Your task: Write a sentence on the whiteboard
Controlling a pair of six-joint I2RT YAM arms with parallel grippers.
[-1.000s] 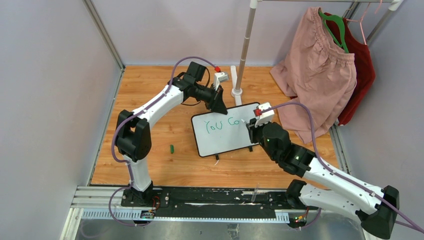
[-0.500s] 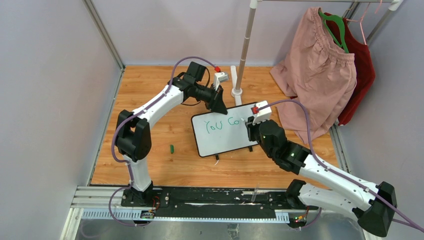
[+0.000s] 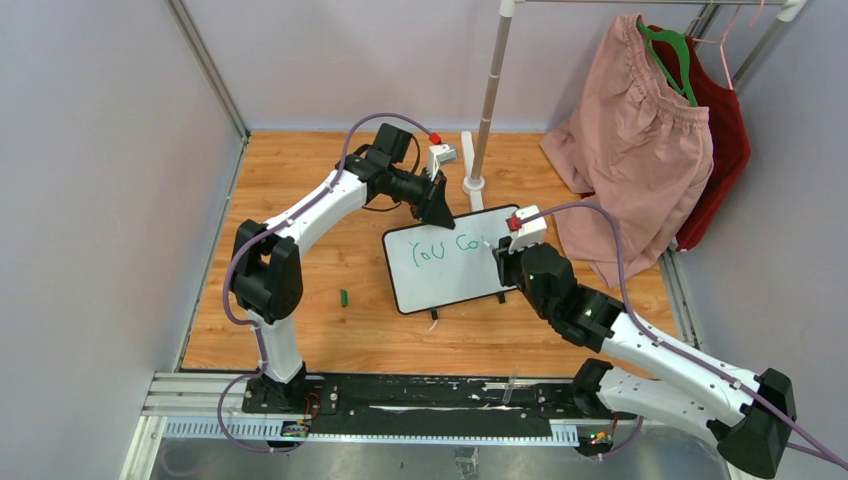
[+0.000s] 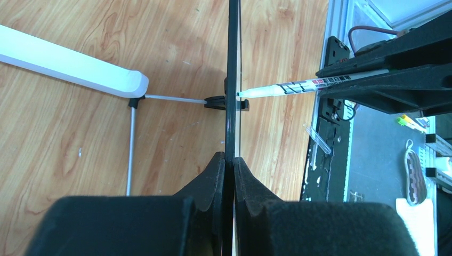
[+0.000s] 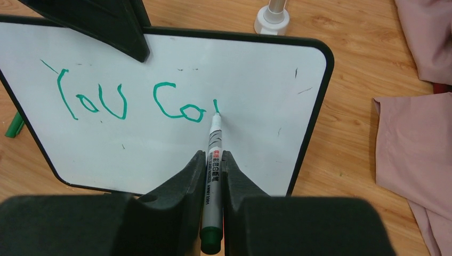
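Note:
The whiteboard (image 3: 450, 272) stands tilted on the wooden floor, also seen in the right wrist view (image 5: 256, 138) and edge-on in the left wrist view (image 4: 232, 80). Green writing (image 5: 128, 101) reads "You Co" plus a short upright stroke. My left gripper (image 3: 437, 208) is shut on the board's top edge (image 4: 230, 160). My right gripper (image 3: 503, 252) is shut on a grey marker with a green end (image 5: 212, 176). The marker's tip (image 5: 216, 114) touches the board at the lower end of the last stroke; it also shows in the left wrist view (image 4: 298, 85).
A green marker cap (image 3: 343, 297) lies on the floor left of the board. A white rack pole and its base (image 3: 474, 184) stand just behind the board. Pink and red clothes (image 3: 640, 140) hang at the back right. A black rail (image 3: 420, 395) runs along the near edge.
My right gripper with the marker has shifted slightly left and back across the board's right part, adding a short stroke after "Co". The left arm and board have stayed still.

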